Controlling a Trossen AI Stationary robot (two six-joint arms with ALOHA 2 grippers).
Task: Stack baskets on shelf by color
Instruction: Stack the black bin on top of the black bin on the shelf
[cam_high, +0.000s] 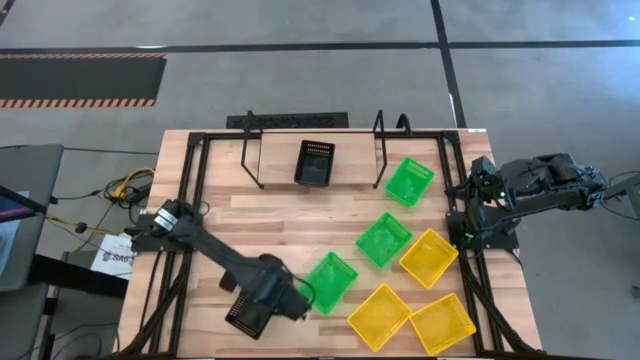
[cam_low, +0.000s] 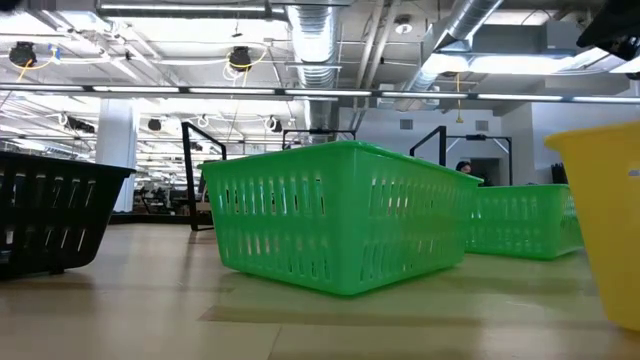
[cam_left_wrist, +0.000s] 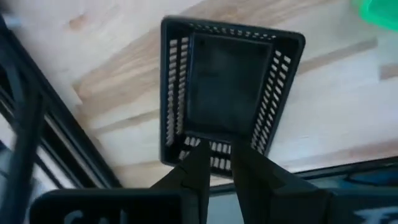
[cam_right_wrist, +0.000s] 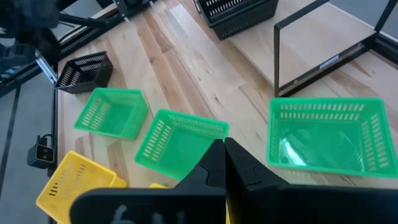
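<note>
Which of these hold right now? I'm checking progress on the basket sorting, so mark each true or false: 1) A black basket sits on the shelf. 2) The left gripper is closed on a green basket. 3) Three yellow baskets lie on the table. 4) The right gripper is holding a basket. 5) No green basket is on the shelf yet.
1) True: one black basket sits on the shelf.
2) False: the left gripper is shut and empty, above another black basket at the table's near-left edge.
3) True: yellow baskets and lie on the table.
4) False: the right gripper is shut and empty, at the table's right edge.
5) True: green baskets and all rest on the tabletop.
</note>
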